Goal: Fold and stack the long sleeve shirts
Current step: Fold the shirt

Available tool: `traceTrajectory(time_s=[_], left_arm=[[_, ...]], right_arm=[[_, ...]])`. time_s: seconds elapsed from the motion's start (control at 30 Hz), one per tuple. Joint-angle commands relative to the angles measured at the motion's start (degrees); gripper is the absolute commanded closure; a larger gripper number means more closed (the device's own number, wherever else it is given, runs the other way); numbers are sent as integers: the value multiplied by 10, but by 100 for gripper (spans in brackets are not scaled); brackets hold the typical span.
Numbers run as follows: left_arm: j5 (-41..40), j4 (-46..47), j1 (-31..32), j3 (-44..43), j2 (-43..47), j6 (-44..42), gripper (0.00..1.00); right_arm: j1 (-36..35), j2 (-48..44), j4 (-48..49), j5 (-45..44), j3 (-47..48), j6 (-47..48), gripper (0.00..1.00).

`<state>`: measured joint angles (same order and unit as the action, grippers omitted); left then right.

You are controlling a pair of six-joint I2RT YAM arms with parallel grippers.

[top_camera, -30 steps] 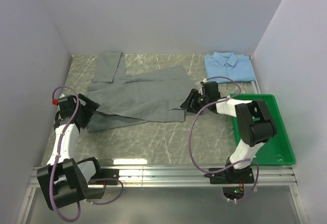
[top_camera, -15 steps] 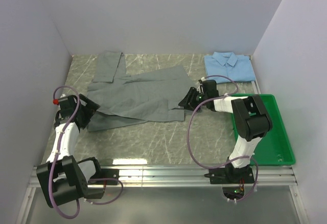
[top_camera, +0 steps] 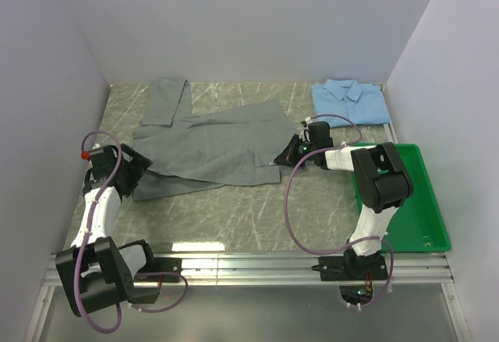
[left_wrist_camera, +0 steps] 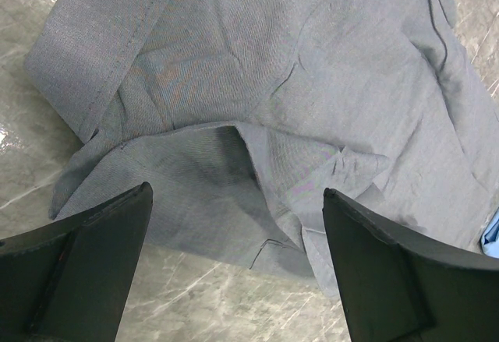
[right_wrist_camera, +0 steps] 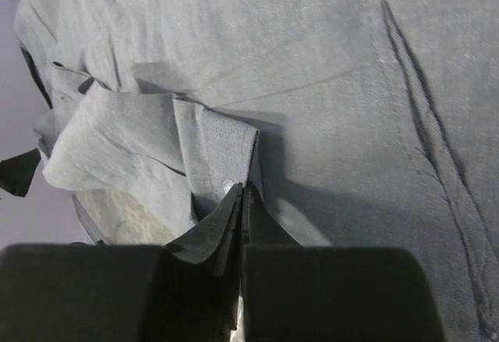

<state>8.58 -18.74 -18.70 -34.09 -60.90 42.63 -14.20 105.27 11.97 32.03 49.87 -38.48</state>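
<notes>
Our right hand (right_wrist_camera: 242,192) pinches a fold of the plain grey cloth shirt (top_camera: 210,143), while our left hand (left_wrist_camera: 236,202) gapes wide over its edge.

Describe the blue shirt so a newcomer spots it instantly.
Go to the far right corner of the marble-patterned table, just beyond the green tray. The light blue shirt lies there, folded into a neat rectangle with its collar showing. Its only cloth neighbour, the grey shirt, is spread out loose across the table's middle.
</notes>
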Motion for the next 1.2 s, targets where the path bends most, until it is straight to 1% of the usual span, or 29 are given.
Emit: traceTrajectory(time_s=[0.0,0.23,0.4,0.53,0.67,0.8,0.9,0.97,1.0,1.07,1.1,1.13,1.17], left_arm=[[-2,10,2,-16,0,-10,3],[-8,6,2,-16,2,-8,3],[-12,6,2,-17,3,-4,3],[-18,2,2,-17,6,-4,3],[-19,1,2,-14,9,1,4],[-1,4,2,-19,9,4,11],[-2,-4,13,-44,14,-3,12],[-28,-11,31,-64,14,-15,14],[-44,-16,64,-76,12,-21,15],[-84,-9,108,-106,4,-47,17],[-103,-1,152,-124,-8,-56,17],[-112,4,173,-134,-18,-68,17],[-131,7,212,-143,-29,-98,17]], right_arm=[[4,-31,24,11,31,22,100],[0,-76,59,11,61,53,100],[-2,-81,78,1,80,68,100],[0,-64,54,-7,101,70,100],[-1,-73,40,-23,88,81,100],[0,-77,-10,-50,89,114,100],[1,-83,-36,-73,86,122,100],[1,-85,-42,-79,83,126,100],[2,-88,-48,-82,85,127,100],[1,-89,-52,-84,88,133,100],[1,-89,-56,-86,91,134,100],[2,-89,-58,-86,95,137,100],[1,-89,-62,-87,97,139,100]])
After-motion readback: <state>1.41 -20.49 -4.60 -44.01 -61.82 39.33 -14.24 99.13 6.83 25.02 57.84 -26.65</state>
